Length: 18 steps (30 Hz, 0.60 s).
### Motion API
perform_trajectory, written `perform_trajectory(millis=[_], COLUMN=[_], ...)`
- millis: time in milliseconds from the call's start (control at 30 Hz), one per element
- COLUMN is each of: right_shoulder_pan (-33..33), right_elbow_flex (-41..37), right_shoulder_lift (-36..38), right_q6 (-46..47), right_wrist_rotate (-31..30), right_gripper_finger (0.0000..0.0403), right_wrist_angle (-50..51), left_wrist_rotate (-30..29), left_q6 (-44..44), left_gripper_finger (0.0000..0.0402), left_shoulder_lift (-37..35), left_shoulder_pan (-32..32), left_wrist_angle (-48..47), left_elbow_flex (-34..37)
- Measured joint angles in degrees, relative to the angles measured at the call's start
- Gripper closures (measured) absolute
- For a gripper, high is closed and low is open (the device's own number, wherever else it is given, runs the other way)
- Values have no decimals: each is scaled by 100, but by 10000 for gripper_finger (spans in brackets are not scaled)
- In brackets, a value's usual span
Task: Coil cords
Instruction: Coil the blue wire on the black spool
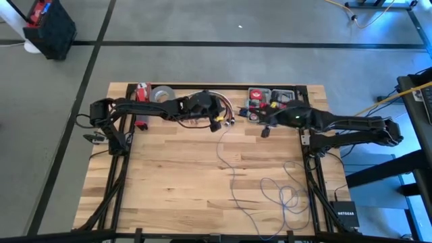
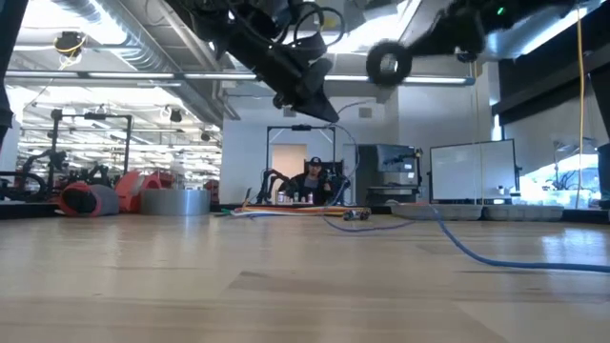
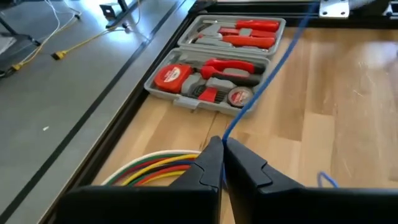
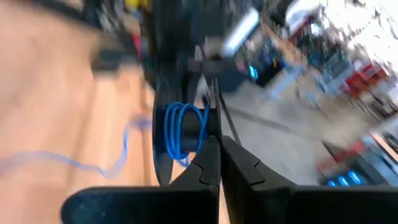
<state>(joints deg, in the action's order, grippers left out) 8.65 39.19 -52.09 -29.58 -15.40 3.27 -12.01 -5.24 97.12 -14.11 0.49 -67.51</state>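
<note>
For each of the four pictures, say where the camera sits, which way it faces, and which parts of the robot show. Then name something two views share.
High: above the table, looking straight down; both arms.
Low: at table-top height, looking level across into the room; arms overhead.
Left wrist: past the shut left tool pinching the blue cord, toward the tool case.
Right wrist: past the shut right tool, blue cord wound on a dark spool.
Shared: the cord, in all four.

Right wrist view smeared: just past the right gripper [image 4: 219, 155] only blue cord [image 4: 180, 134] loops on a dark spool [image 4: 163, 112] read, room beyond unreadable. Low view crops both arms. Tool case [image 3: 214, 62] contents ahead of left gripper [image 3: 222, 163] clear enough to identify.
</note>
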Motion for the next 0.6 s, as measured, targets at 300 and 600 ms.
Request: perform_trajectory(millis=[300,600], right_shoulder_pan=[2,2], right_elbow_flex=[-18,-21], right_shoulder_lift=[-1102,-1998], right_q6=[-246,-387], right_wrist_rotate=[-752,-1615], right_gripper_finger=[400,400], right_wrist_angle=[36,-943], left_wrist_rotate=[28,707], left_q6=[181,397], left_gripper_finger=[396,396], left_shoulder_lift=[-204,-254], left_shoulder_pan=[4,205], left_wrist_angle=[-223,381], left_elbow_flex=[-11,-13])
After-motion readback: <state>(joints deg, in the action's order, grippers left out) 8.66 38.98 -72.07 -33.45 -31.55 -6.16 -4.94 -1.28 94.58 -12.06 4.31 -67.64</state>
